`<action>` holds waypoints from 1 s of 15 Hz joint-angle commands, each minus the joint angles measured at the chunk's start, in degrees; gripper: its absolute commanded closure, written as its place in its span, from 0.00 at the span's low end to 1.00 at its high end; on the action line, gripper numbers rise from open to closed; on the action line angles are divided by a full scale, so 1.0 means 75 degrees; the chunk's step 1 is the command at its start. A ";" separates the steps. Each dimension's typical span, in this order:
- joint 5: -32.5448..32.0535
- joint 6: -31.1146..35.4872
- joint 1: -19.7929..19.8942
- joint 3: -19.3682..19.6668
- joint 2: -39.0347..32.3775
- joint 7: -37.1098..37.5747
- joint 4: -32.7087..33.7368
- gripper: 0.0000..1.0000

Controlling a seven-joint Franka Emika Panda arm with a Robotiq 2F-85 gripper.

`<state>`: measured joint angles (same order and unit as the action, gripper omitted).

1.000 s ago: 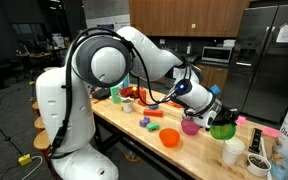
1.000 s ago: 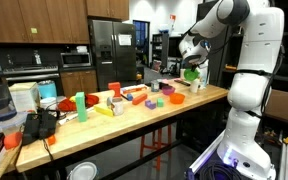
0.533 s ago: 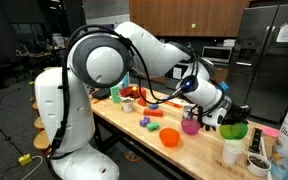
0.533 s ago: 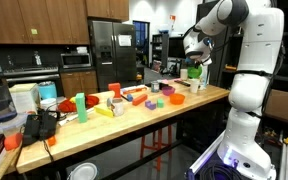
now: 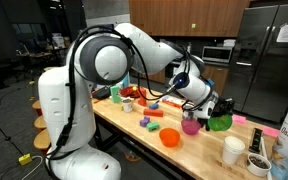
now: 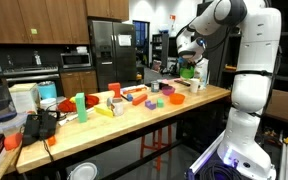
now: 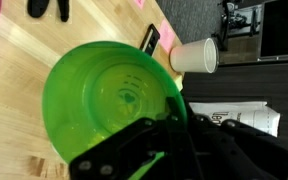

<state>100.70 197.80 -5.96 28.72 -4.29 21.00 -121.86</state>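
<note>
one green bowl (image 5: 222, 124) pinched at the rim in the claw (image 5: 215, 115), fingers drawn narrow onto the bowl's wall, one inside and one outside, as seen from the wrist (image 7: 109, 100). held clear of the desk (image 5: 134, 128), over its far end, tipped rather than level in an exterior view. open side facing the wrist camera, nothing inside but faint moulded marks on the bottom.

under and around it, from the wrist: pale wood, then a white cup (image 7: 194, 56) standing near the desk edge, close to the bowl's rim but apart from it. small dark item between cup and bowl, too small to tell.

several more pieces on the desk in an exterior view: a magenta bowl (image 5: 191, 126) just beside the held bowl, an orange bowl (image 5: 170, 137) nearer the front edge, other coloured bits further back along the wood.
</note>
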 commanded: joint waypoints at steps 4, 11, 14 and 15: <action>0.0494 0.0022 -0.0473 -0.0443 -0.0207 -0.0595 0.0167 0.99; 0.0372 -0.0384 0.0961 -0.2442 -0.0668 0.0082 0.0073 0.99; 0.0524 -0.0707 0.1199 -0.2651 -0.0883 0.0355 0.0041 0.99; 0.0569 -0.0830 0.1257 -0.2697 -0.0978 0.0437 0.0058 0.99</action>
<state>103.02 194.10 1.12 10.17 -10.74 22.77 -121.71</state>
